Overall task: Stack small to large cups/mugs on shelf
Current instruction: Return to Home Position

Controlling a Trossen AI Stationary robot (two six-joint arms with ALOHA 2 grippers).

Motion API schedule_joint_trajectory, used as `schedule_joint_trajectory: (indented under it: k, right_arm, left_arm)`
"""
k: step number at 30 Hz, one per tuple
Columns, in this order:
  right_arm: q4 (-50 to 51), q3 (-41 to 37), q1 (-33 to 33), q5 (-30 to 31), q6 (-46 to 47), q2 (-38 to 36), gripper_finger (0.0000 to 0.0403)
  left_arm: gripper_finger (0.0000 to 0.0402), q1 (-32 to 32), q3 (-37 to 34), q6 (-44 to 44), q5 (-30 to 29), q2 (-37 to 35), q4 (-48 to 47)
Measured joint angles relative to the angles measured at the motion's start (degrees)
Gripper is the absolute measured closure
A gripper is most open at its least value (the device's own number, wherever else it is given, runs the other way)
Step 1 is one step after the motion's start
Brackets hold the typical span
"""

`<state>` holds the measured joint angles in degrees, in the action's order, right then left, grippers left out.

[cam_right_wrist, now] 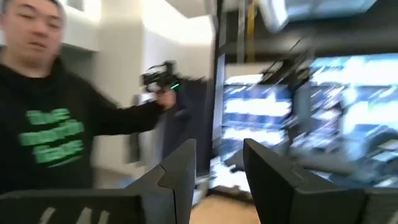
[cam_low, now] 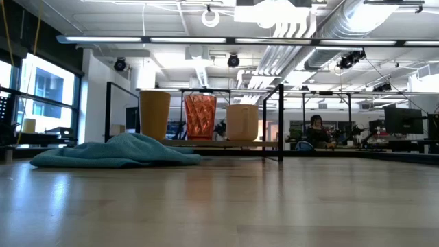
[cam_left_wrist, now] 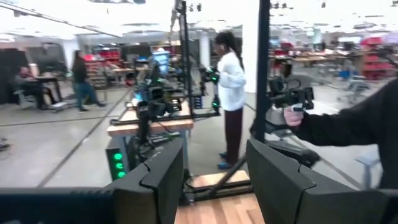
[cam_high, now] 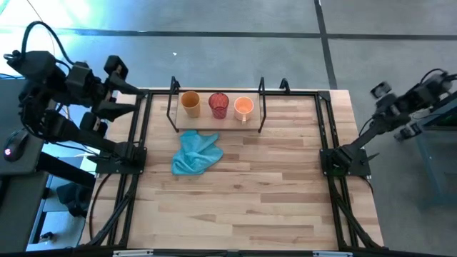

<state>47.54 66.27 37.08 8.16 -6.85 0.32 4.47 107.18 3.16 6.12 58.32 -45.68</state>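
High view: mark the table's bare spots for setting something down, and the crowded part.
Free: the wide table stretch between the two arm frames, beyond the blue cloth from the shelf; also beside the cloth, toward the right frame. Crowded: the shelf, holding three cups, cloth right by it.

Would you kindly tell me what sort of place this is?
Probably an open-plan robotics lab: exposed ceiling ducts, another bench carrying robot arms, and a person seated among monitors.
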Motion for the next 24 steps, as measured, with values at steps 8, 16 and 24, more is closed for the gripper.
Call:
schedule_joint_trajectory:
  k: [8, 16, 24]
  right_arm:
    - [3.19, 11.13, 1.31, 10.98, -6.34, 0.00, 0.0277]
    - [7.05, 18.25, 5.06, 22.89, -7.58, 0.00, 0.0277]
    - [7.94, 16.76, 9.28, 23.19, -7.01, 0.00, 0.0277]
  left_arm:
    - [0.0238, 0.00, 0.00, 3.12, -5.77, -0.75, 1.60]
    - [0.0238, 0.02, -0.01, 3.04, -15.20, -3.70, 0.14]
    - [0.0238, 0.01, -15.64, 2.17, -16.74, -15.25, 10.36]
